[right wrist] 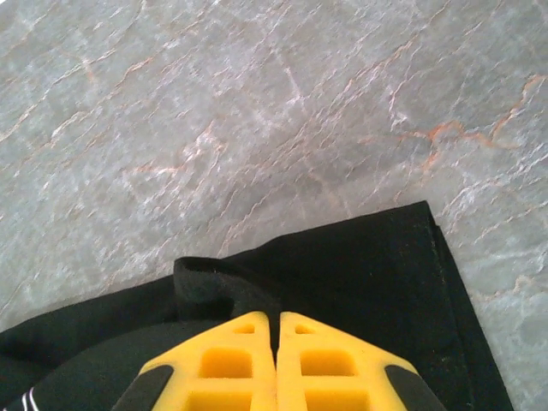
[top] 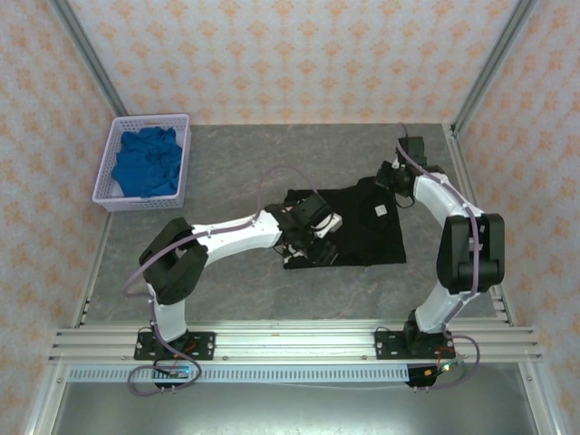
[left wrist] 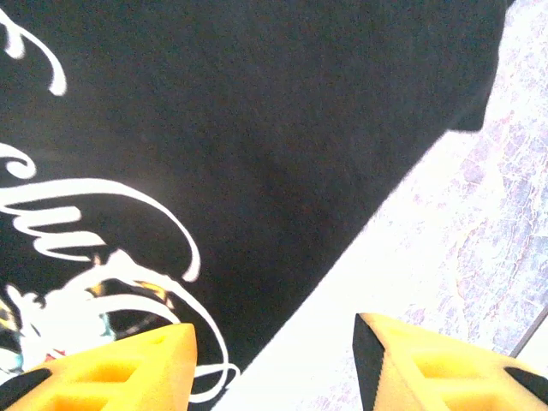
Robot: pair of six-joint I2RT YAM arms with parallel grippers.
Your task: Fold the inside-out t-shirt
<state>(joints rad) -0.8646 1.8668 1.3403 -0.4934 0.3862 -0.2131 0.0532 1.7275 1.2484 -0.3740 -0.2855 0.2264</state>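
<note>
The black inside-out t-shirt (top: 367, 231) lies flat on the grey table, right of centre, with a small white tag (top: 381, 210) showing. My left gripper (top: 313, 236) hovers open over the shirt's left part. In the left wrist view its yellow fingers (left wrist: 128, 368) straddle the edge of the shirt (left wrist: 282, 128), beside the white printed graphic (left wrist: 94, 257). My right gripper (top: 391, 177) is at the shirt's far right corner. In the right wrist view the right gripper (right wrist: 278, 315) is shut, with a raised fold of the black fabric (right wrist: 214, 278) pinched at its tips.
A lavender basket (top: 116, 136) holding a bright blue cloth (top: 145, 163) stands at the back left. Bare marbled table (right wrist: 257, 103) stretches beyond the shirt's far edge. Metal frame posts and patterned walls bound the table on the left, right and back.
</note>
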